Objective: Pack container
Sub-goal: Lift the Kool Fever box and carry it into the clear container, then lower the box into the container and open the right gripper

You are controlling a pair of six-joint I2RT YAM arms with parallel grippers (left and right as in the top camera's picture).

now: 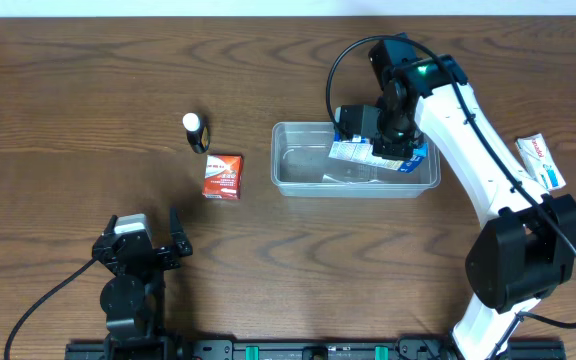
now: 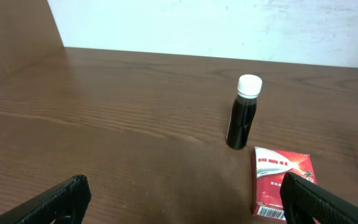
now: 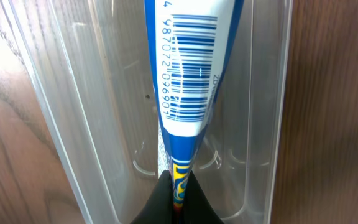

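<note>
The clear plastic container (image 1: pixel 298 165) stands at the table's middle right; its wall also shows in the right wrist view (image 3: pixel 86 112). My right gripper (image 1: pixel 393 140) is shut on a blue and white tube (image 3: pixel 188 74) with a barcode and holds it over the container's right half; the tube (image 1: pixel 368 152) hangs above the tub. My left gripper (image 1: pixel 148 245) is open and empty near the front left, its fingers (image 2: pixel 179 199) wide apart. A red box (image 1: pixel 223 176) and a dark bottle with a white cap (image 1: pixel 196 131) lie left of the container.
A second white and blue tube (image 1: pixel 540 160) lies at the far right of the table. In the left wrist view the red box (image 2: pixel 281 180) sits by my right finger and the dark bottle (image 2: pixel 243 112) stands behind it.
</note>
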